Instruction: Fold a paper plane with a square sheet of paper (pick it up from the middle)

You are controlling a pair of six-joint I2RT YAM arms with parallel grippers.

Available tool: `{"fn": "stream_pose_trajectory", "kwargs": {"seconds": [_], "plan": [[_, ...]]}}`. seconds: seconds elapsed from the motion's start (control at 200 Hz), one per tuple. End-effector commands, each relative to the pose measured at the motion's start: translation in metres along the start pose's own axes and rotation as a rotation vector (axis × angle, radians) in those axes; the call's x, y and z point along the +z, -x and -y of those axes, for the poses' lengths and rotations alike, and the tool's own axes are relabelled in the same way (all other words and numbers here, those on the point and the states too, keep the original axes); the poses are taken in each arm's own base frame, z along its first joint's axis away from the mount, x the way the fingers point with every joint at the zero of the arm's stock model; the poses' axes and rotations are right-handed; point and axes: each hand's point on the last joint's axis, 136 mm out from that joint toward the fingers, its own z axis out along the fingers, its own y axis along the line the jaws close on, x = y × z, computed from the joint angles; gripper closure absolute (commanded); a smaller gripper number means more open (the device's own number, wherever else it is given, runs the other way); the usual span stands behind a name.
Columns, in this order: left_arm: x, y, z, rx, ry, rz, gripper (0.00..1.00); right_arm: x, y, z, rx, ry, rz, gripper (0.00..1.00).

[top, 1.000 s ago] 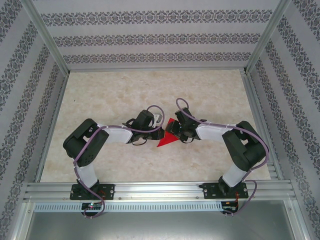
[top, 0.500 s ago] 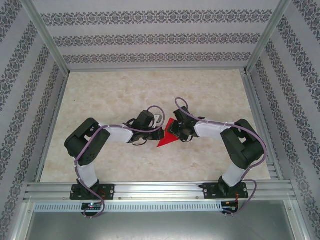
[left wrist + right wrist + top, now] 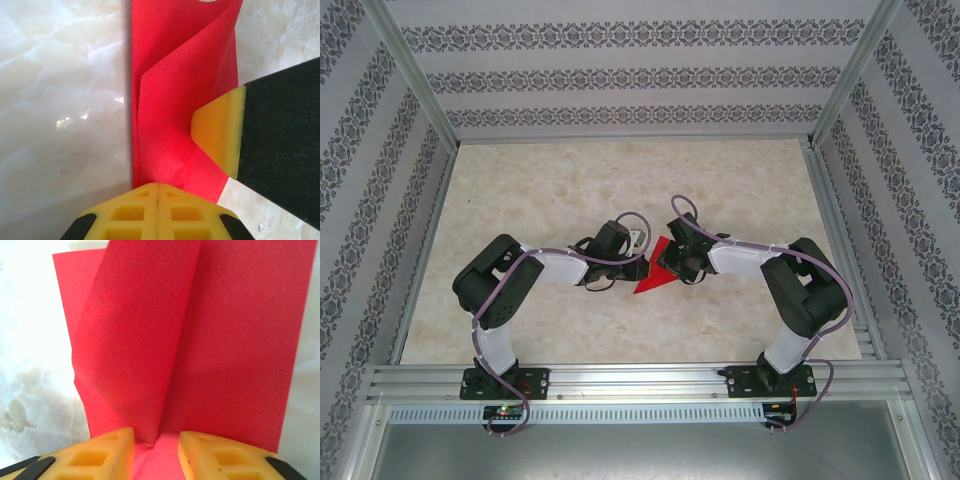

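Note:
The square sheet of paper (image 3: 654,273) is bright red and folded into a narrower creased shape with a point toward the near side, lying mid-table between the arms. My left gripper (image 3: 158,187) is shut, its tips set down on the paper's (image 3: 170,100) near end beside the long left fold; nothing shows between the jaws. My right gripper (image 3: 156,442) is open with a narrow gap, and a raised crease of the paper (image 3: 210,340) runs up from between its fingers. One right finger (image 3: 220,134) rests on the paper's right side in the left wrist view.
A marble-patterned tabletop (image 3: 570,190) stretches around the paper, walled by patterned panels and aluminium rails (image 3: 630,378). Both arms reach inward and their wrists nearly meet at the paper.
The right gripper's jaws have narrowed around the crease and it has edged slightly left over the paper. The left gripper stays shut in place.

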Motion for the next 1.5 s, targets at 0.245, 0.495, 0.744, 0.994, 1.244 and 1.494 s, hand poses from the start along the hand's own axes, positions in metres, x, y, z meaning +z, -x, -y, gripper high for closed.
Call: {"fn": "stream_pose_trajectory", "kwargs": {"seconds": [0.245, 0.495, 0.744, 0.994, 1.244, 1.494], "plan": [[0.001, 0.007, -0.008, 0.012, 0.042, 0.006, 0.94, 0.025, -0.046, 0.093, 0.039, -0.329, -0.135, 0.68], [0.001, 0.006, -0.012, 0.01, 0.058, 0.003, 0.94, 0.025, -0.046, 0.093, 0.037, -0.331, -0.14, 0.66], [0.002, 0.004, -0.015, 0.003, 0.073, -0.008, 0.94, 0.027, -0.047, 0.094, 0.032, -0.335, -0.143, 0.68], [0.002, 0.002, -0.017, -0.004, 0.082, -0.017, 0.94, 0.028, -0.047, 0.093, 0.023, -0.337, -0.146, 0.71], [0.001, 0.003, -0.015, -0.001, 0.081, -0.014, 0.93, 0.029, -0.047, 0.09, 0.012, -0.333, -0.153, 0.66], [-0.013, 0.011, -0.007, 0.021, 0.073, 0.026, 0.93, 0.031, -0.047, 0.091, 0.015, -0.34, -0.156, 0.64]]}}
